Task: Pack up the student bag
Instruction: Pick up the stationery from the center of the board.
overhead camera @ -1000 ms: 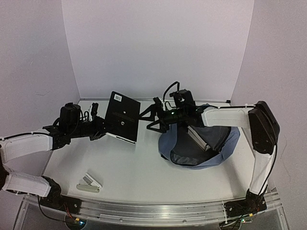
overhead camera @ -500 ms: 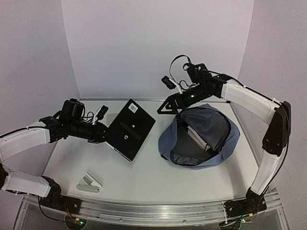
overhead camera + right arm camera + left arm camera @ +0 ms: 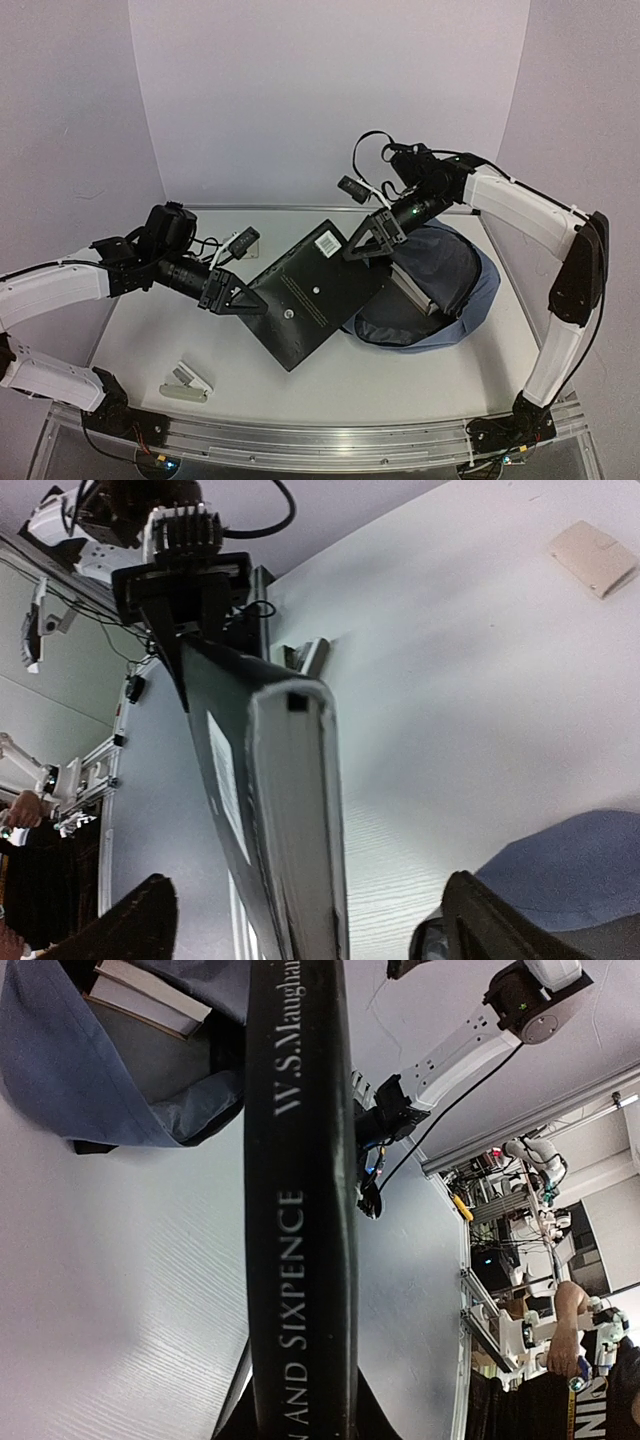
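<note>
Left of the student bag [image 3: 480,285], which lies open towards the right of the tabletop [image 3: 300,390], the left fingers [image 3: 232,298] are clamped on the lower edge of a black book [image 3: 315,300], held tilted with its far corner at the bag's mouth. At the bag's left rim the right fingers [image 3: 368,243] stand spread wide astride the book's upper corner, seemingly not touching it.

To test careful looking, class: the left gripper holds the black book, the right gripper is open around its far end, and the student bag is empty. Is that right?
No: the student bag is not empty; the top external view shows a pale-edged book already inside. The left gripper does hold the black book, the right gripper open around its far end.
</note>
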You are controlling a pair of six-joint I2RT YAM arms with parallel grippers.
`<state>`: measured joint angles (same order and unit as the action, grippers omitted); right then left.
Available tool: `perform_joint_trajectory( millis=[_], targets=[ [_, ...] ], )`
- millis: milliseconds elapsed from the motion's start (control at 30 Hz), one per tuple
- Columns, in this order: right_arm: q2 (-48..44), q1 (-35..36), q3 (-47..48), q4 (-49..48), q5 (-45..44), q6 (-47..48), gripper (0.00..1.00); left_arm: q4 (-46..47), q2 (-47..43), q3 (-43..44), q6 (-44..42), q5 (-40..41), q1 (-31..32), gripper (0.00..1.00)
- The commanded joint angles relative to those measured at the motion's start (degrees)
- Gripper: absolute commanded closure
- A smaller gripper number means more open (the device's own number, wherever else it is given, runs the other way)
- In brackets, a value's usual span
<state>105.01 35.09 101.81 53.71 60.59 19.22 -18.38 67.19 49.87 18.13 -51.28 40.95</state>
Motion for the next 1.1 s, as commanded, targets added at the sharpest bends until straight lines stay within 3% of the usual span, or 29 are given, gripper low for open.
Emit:
perform_joint_trajectory(
  millis=[0, 200, 367, 433, 500, 600, 733, 933, 1067],
  targets=[
    [-1.04, 2.33, -1.25, 1.61, 7.91, 1.12, 0.26, 7.49, -0.45, 4.85, -3.05, -4.45, 0.23, 0.98],
    [-2.69, 3.32, -2.27, 1.47, 8.04, 0.88, 0.53, 7.74, -1.01, 4.71, -3.54, -3.81, 0.27, 0.97],
    [-3.46, 3.57, -1.61, 1.32, 8.79, -0.44, 0.81, 6.78, -1.16, 4.88, -3.85, -1.94, 0.27, 0.96],
    [-3.62, 3.6, -1.08, 1.31, 8.25, -0.98, 0.92, 6.23, -0.97, 4.97, -3.91, -1.21, 0.27, 0.88],
    [-3.93, 3.59, -0.52, 1.4, 6.76, -1.16, 1.0, 6.07, -0.89, 4.99, -3.49, 0.2, 0.27, 0.72],
    [-4.76, 3.59, 0.66, 1.37, 1.54, -1.02, 1.0, 6.3, -1.54, 4.66, -0.72, 5.86, 0.17, 0.42],
    [-6.16, 3.59, 2.97, 1.14, -13.42, 1.11, 1.0, 7.96, -3.84, 3.19, 4.34, 15.65, -1.44, 0.2],
    [-9.01, 4.13, 7.41, -7.2, -33.75, 5.18, 1.0, 13.48, -4.89, -0.4, 19.02, 19.0, -12.14, 0.1],
    [-7.33, 7.19, 13.45, -13.12, -49.73, 10.19, 1.0, 15.84, -3.54, 0.41, 24.65, 20.86, -14.49, 0.08]
  ],
)
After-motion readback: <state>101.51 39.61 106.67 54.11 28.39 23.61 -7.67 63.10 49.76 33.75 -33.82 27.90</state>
